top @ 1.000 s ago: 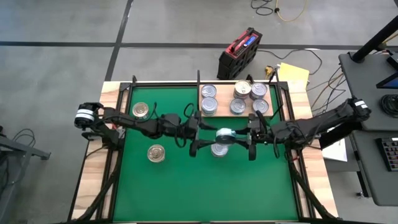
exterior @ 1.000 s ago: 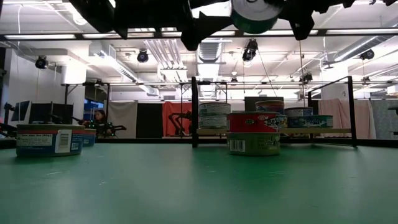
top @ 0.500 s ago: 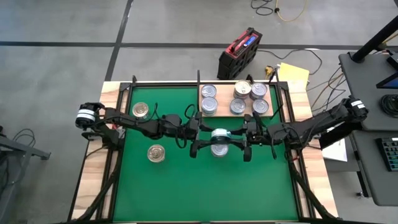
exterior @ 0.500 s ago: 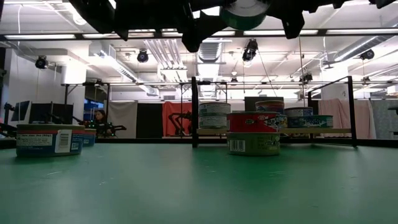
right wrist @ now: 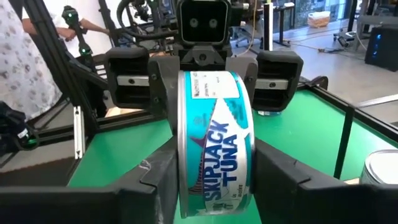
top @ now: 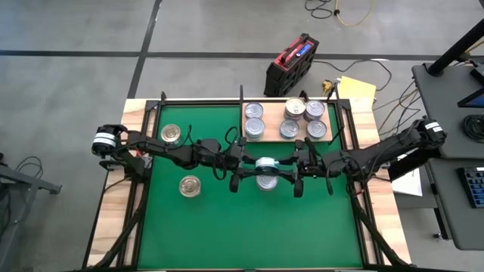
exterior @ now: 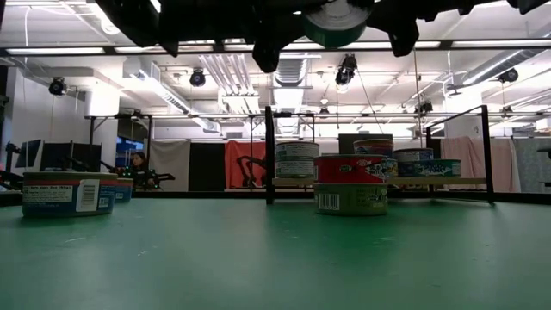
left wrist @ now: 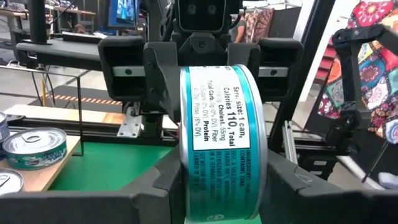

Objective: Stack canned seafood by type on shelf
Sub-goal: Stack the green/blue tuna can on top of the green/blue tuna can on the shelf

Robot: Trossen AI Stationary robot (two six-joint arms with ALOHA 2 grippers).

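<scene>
**Two grippers, one tin, mid-air over the mat**

Both arms meet nose to nose above the middle of the green mat (top: 197,227), and one turquoise tuna can (top: 265,164) hangs between them. The left gripper (top: 243,172) has its fingers pressed to the can's flat faces, label side toward its wrist, the tin standing on edge between the pads. The right gripper (top: 293,174) faces it from the other side, and its dark fingers (right wrist: 163,180) are still around the same can (right wrist: 214,140), jaws opening to leave it to the left gripper. From table height the can (exterior: 336,19) rides high above everything, up at the arms.

Directly beneath the jaws, on the mat, stands a two-high stack, a red can on an olive-green one (exterior: 350,184). Beyond the grippers lies the pale wooden shelf (top: 327,138), carrying cans (top: 288,119) in two rows, some stacked two high. Out behind the left gripper, near its arm, two gold-lidded cans (top: 172,134) rest well apart on the mat.
</scene>
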